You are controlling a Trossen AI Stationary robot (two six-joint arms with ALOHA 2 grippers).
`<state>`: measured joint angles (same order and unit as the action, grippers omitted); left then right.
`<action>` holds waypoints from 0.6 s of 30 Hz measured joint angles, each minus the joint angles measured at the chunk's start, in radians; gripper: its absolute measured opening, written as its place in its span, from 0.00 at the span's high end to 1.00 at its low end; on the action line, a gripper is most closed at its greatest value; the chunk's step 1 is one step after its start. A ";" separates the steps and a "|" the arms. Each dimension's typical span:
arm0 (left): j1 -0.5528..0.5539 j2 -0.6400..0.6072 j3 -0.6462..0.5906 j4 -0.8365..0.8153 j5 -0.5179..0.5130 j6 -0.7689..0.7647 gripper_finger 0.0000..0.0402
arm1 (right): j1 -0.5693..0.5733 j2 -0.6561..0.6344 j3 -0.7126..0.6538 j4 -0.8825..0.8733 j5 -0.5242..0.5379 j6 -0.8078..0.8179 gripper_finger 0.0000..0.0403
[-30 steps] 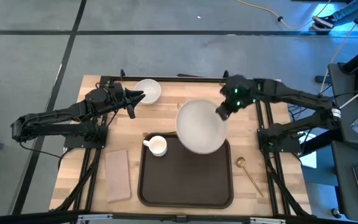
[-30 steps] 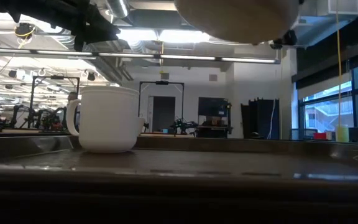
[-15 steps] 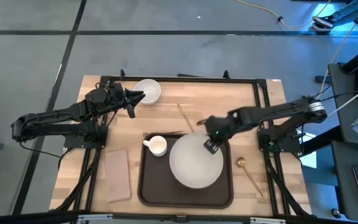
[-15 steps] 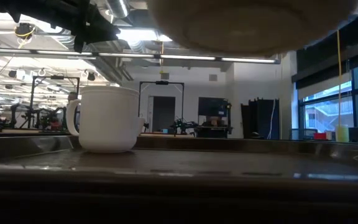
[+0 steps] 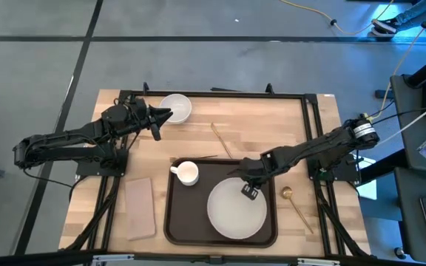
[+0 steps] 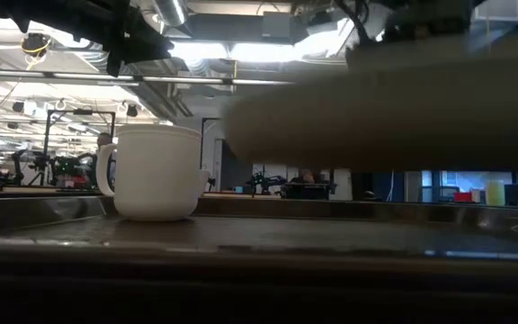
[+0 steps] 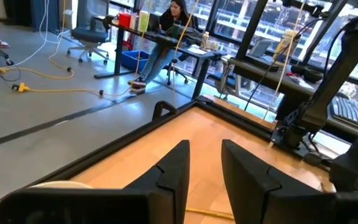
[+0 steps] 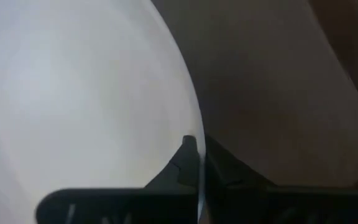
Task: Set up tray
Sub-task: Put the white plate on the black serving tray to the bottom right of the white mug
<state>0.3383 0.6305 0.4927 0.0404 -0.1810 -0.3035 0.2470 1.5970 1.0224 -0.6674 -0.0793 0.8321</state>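
Pinching the white plate by its rim, your right gripper holds it low over the dark brown tray, which lies at the table's near middle with a white mug in its far left corner. Your left gripper waits beside a white bowl, fingers narrowly apart, holding nothing.

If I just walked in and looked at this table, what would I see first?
Your eye would land on the big white plate, held by its rim in the right jaws over the dark brown tray in the middle of the table. The low view shows it not yet resting on the tray. Next you'd spot the white cup standing in the tray's far left corner, and the left arm waiting near a white bowl at the table's far side.
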 joint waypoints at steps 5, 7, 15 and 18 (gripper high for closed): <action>0.000 0.000 0.000 -0.023 0.000 0.001 0.79 | -0.002 0.000 -0.063 0.047 -0.024 0.003 1.00; 0.000 0.000 0.000 -0.027 0.000 0.002 0.79 | -0.002 0.000 -0.088 0.089 -0.027 0.008 1.00; 0.000 0.000 0.000 -0.040 0.000 0.003 0.80 | -0.004 0.000 -0.130 0.114 -0.009 0.027 1.00; 0.000 0.000 0.000 -0.040 0.000 0.003 0.79 | -0.009 0.000 -0.130 0.120 -0.007 0.026 0.98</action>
<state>0.3386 0.6308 0.4927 0.0001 -0.1811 -0.3008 0.2382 1.5974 0.8928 -0.5471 -0.0867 0.8585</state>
